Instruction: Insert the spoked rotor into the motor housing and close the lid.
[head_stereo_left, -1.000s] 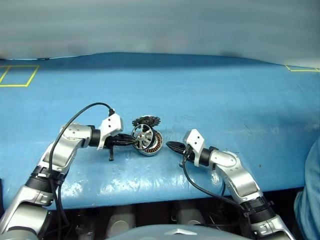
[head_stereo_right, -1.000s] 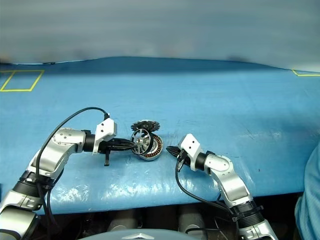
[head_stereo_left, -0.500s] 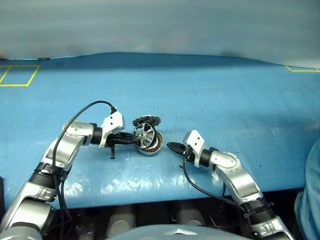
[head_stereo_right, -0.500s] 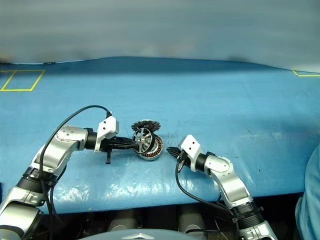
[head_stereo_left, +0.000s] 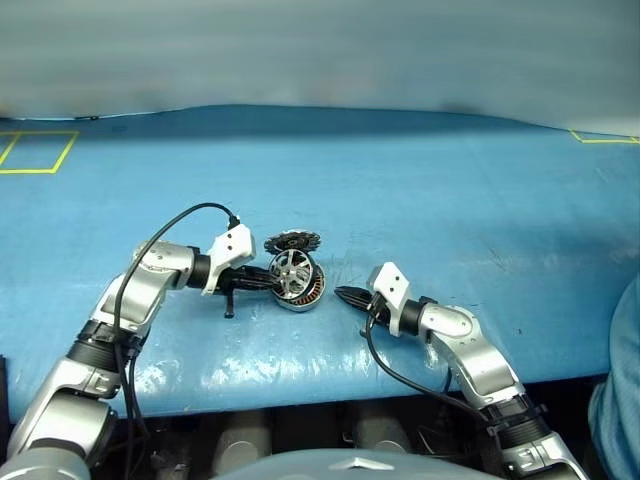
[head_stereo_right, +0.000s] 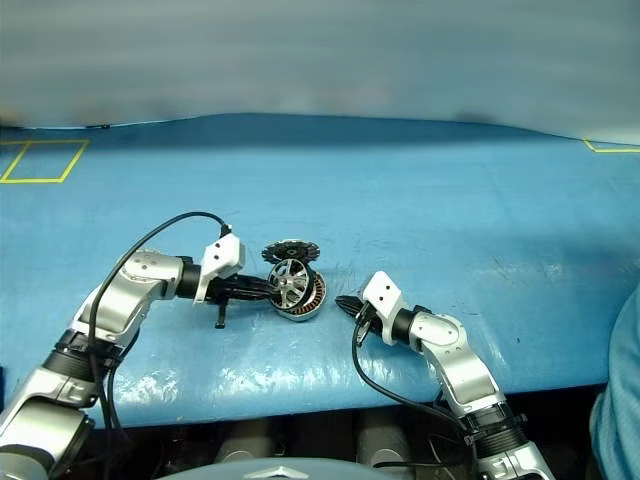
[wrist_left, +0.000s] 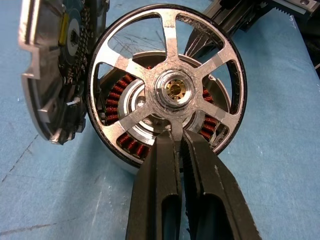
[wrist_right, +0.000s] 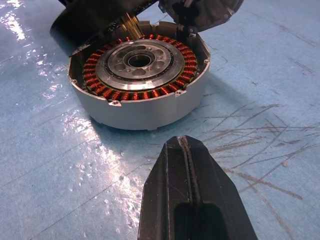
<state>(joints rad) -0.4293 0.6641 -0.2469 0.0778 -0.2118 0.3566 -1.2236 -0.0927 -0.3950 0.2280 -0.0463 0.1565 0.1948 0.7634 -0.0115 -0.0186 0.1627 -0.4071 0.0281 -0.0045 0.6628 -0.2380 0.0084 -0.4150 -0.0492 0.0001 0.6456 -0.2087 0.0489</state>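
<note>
Across a blue table cover (head_stereo_left: 420, 190) marked with yellow tape outlines (head_stereo_left: 36, 151), two robot arms work at a dismantled motor. Near the front edge, the motor housing (wrist_right: 140, 85) sits flat on the cover, its ring of copper-brown windings and central hub facing up. Just behind it, the lid (head_stereo_left: 292, 241) stands tilted on edge, its dark finned face partly visible in the left wrist view. The spoked rotor (wrist_left: 167, 87), a dark ring with silver spokes and a brass-centred hub, is held tilted over the housing's left side, not yet seated. The left gripper (wrist_left: 179, 145) reaches in from the left, its two black fingers clamped on one of the rotor's spokes. The right gripper (wrist_right: 186, 150) hovers just to the right of the housing, fingers pressed together and holding nothing, its tip pointing toward the housing wall.
</note>
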